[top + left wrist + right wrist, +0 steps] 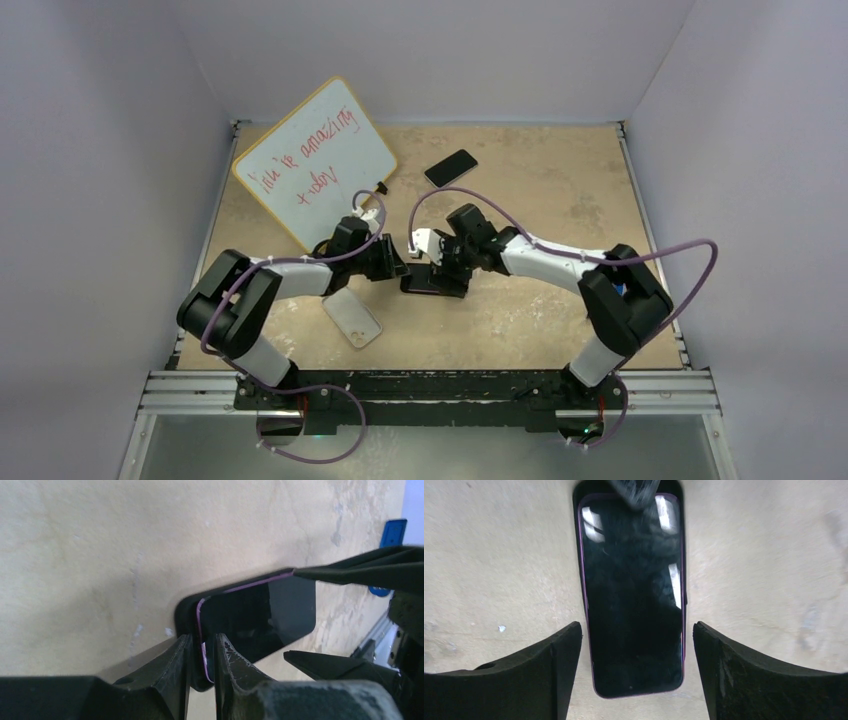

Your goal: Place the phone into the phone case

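Phone (634, 570) is lying clear inside wide-parted right gripper (636, 625), left wrist view alone showing left gripper (202, 639) narrowly straddling its end at lower centre, clamping undeterminable.

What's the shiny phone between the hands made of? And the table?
The phone looks like glossy black glass in front, since it mirrors bright lights; its purple rim may be metal or plastic. The table looks like matte, blotchy beige stone or laminate.

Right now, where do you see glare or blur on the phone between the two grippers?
Right wrist view: white reflections sit on the phone screen toward its far end, and that end is smeared with blur. Left wrist view: the screen is dark, without glare. Top view: even light, no glare.
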